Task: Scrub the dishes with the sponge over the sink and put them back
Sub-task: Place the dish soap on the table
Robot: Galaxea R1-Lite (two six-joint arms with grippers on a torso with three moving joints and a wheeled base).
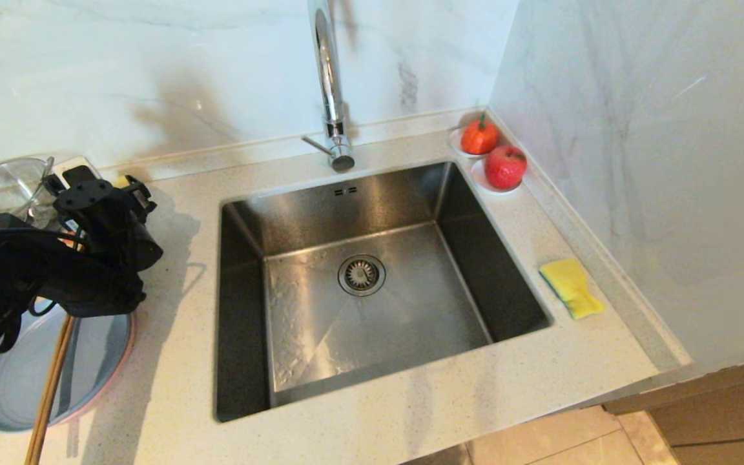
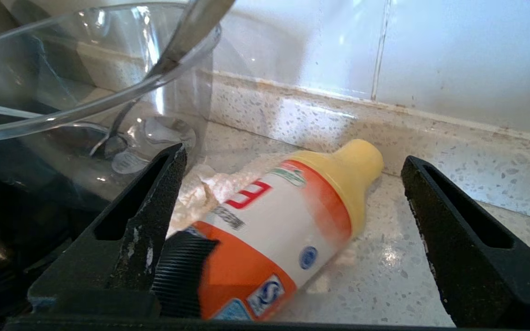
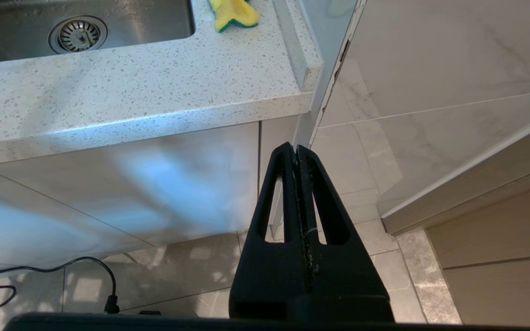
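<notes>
The dishes lie stacked on the counter left of the sink point(image 1: 501, 271): a light blue plate point(image 1: 20, 384) on top, with the pink plate's rim point(image 1: 125, 356) showing under it. My left arm covers part of them. The yellow sponge point(image 1: 571, 287) point(image 3: 233, 11) lies on the counter right of the sink. My left gripper point(image 1: 110, 186) point(image 2: 295, 156) is open at the back left of the counter. An orange and white bottle point(image 2: 274, 234) with a yellow cap lies tilted between its fingers. My right gripper point(image 3: 296, 148) is shut on nothing and is held higher than the counter, just past its front edge.
A clear glass bowl point(image 1: 4, 187) point(image 2: 85, 82) stands beside the left gripper, with crumpled white material point(image 2: 200, 193) behind the bottle. The chrome faucet point(image 1: 330, 90) rises behind the sink. Two fruits point(image 1: 504, 166) on white saucers sit in the back right corner. A wall runs along the right.
</notes>
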